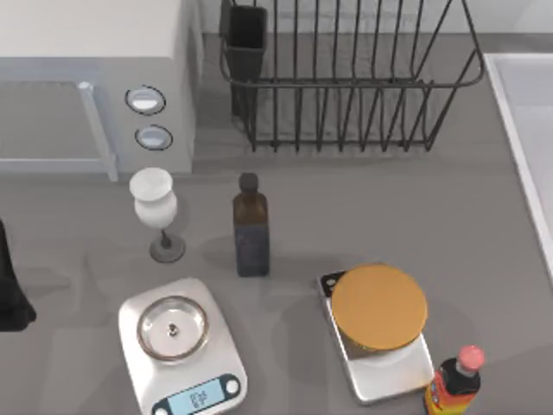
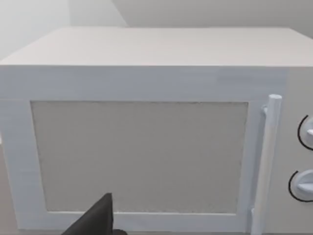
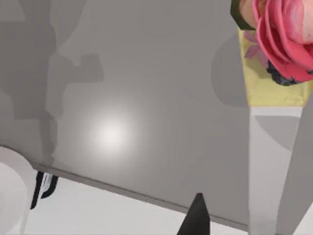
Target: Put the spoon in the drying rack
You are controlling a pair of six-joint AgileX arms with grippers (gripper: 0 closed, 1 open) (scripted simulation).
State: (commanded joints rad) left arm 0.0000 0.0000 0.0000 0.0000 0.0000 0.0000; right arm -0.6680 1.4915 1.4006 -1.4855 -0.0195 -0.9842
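Both arms idle, spoon not yet in hand

Left gripper (image 2: 96,221) hangs low facing the microwave (image 2: 142,152) door; whether it is open or holding anything, cannot tell. Right gripper (image 3: 196,216) sits over bare table by a vase of pink flowers (image 3: 279,39); its state likewise cannot tell. The drying rack (image 1: 346,84) stands well beyond the left gripper, beside the microwave, with its utensil cup (image 1: 246,39) at the nearer corner. Spoon's place: cannot tell. Judged light, stiff and slick; best pinched across mid-handle.
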